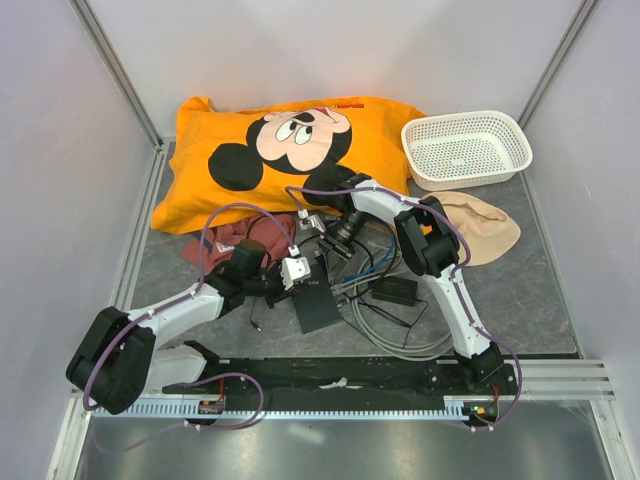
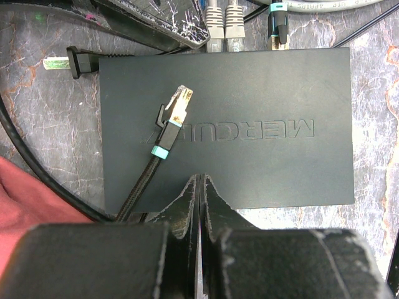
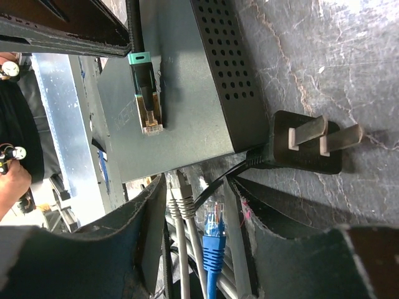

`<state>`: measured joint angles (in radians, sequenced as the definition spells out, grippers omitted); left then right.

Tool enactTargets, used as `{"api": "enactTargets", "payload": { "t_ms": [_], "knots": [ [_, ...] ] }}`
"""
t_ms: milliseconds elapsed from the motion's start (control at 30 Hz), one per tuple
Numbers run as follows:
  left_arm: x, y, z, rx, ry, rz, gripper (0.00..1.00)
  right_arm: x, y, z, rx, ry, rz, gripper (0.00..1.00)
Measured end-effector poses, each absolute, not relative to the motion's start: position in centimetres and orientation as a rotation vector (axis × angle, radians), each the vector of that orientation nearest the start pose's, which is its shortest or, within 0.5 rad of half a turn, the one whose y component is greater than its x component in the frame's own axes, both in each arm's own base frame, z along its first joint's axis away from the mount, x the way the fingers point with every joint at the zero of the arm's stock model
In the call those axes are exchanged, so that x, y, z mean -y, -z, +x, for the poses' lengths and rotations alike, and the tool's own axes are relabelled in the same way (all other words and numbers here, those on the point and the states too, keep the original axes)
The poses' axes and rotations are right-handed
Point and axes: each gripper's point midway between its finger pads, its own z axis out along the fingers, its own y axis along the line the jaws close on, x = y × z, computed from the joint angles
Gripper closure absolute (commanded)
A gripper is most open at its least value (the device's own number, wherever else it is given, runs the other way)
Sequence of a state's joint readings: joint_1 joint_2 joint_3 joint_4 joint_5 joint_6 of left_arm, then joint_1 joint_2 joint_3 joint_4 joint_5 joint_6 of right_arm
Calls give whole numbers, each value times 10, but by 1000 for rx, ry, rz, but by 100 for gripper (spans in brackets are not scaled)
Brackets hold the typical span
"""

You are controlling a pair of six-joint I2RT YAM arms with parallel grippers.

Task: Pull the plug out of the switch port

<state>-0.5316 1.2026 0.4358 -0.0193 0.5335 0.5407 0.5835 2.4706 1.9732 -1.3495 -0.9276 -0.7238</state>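
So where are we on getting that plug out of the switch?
Done: one teal-banded plug already lies loose on top of the switch. In hand: the right gripper, jaws open, straddles the grey plugs and a blue plug at the switch's socket side, not yet clamped. The left gripper, shut, sits at the opposite side, possibly bracing it. Left: close on a plug and pull it clear.

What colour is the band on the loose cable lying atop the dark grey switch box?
Teal band, on a black braided cable; clearest in left wrist view.

Grey plug (image 2: 215,25) seated in switch port (image 2: 216,49) of dark box (image 2: 268,93)
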Motion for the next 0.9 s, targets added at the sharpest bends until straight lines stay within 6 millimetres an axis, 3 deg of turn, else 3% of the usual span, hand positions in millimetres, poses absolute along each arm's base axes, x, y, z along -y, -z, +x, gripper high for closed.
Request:
{"api": "enactTargets", "payload": {
  "t_ms": [900],
  "knots": [
    [206,-41,210,-1836,622,1391,99,-313,-25,238,-2496,-1529,-1661,64]
  ]
}}
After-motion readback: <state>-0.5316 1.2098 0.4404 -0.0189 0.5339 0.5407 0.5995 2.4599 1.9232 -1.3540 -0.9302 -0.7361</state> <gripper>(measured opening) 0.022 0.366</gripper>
